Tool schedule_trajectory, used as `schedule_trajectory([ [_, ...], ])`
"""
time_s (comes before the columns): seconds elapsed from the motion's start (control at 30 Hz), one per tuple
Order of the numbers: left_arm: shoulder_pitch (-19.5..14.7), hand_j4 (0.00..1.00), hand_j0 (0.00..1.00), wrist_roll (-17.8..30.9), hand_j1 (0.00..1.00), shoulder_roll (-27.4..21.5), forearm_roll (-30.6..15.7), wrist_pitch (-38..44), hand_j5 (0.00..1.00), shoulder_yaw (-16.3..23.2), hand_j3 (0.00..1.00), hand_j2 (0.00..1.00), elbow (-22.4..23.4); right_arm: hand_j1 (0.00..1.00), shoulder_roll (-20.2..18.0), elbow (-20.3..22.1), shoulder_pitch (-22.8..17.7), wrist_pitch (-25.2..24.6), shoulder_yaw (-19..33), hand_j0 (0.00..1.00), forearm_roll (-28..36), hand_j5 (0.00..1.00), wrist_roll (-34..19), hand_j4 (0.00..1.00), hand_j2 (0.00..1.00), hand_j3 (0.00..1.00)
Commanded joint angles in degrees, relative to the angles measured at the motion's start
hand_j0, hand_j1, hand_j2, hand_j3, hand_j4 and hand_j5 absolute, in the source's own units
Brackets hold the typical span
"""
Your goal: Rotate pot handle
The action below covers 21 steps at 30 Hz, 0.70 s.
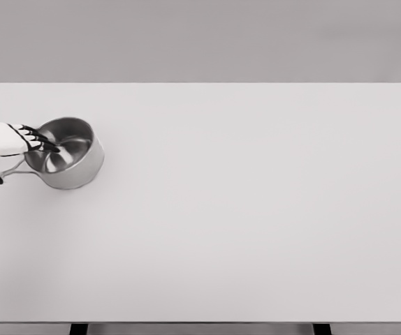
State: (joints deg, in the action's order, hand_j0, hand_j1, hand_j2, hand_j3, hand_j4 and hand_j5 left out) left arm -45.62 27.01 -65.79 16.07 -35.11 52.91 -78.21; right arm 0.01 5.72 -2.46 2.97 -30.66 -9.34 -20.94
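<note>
Reaching in from the left edge, the white left hand (20,143) sits at the left rim of the round, shiny steel pot (66,152), which stands at the far left of the broad pale counter (256,209); its dark fingers (41,142) fan out over the rim and into the bowl, spread and closed on nothing that I can see; the thin metal handle (12,172) runs from the pot's lower-left side toward the left edge, passing just beneath the hand, and a dark thumb tip seems to lie near its outer end, though I cannot tell whether it touches. The right arm is out of sight.

To my eye the hand is settling for the turn, and it would do well to take a firm purchase first, either fingers hooked against the inside wall or thumb set against the handle; then sweep in an arc about the pot's centre, so the base pivots on the counter and does not skate; a push aimed straight through the middle would only shove it along, and with the pot so close to the left edge there is little room to spare; slow, even pressure should keep it flat.
</note>
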Motion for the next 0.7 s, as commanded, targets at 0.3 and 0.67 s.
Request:
schedule_trajectory([
  [0.3, -0.9, 1.00, 1.00, 0.2, 1.00, 3.4, 1.9, 0.1, 1.00, -2.9, 1.00, 1.00, 5.5, 1.00, 0.0, 0.0, 0.0, 0.0, 0.0, 1.00, 0.0, 1.00, -0.1, 1.00, 1.00, 1.00],
  [0.67, -1.9, 1.00, 1.00, 0.2, 1.00, 6.2, 1.9, 0.1, 1.00, -2.9, 1.00, 1.00, 5.5, 1.00, 0.0, 0.0, 0.0, -0.1, 0.0, 1.00, 0.0, 1.00, -0.1, 1.00, 1.00, 1.00],
])
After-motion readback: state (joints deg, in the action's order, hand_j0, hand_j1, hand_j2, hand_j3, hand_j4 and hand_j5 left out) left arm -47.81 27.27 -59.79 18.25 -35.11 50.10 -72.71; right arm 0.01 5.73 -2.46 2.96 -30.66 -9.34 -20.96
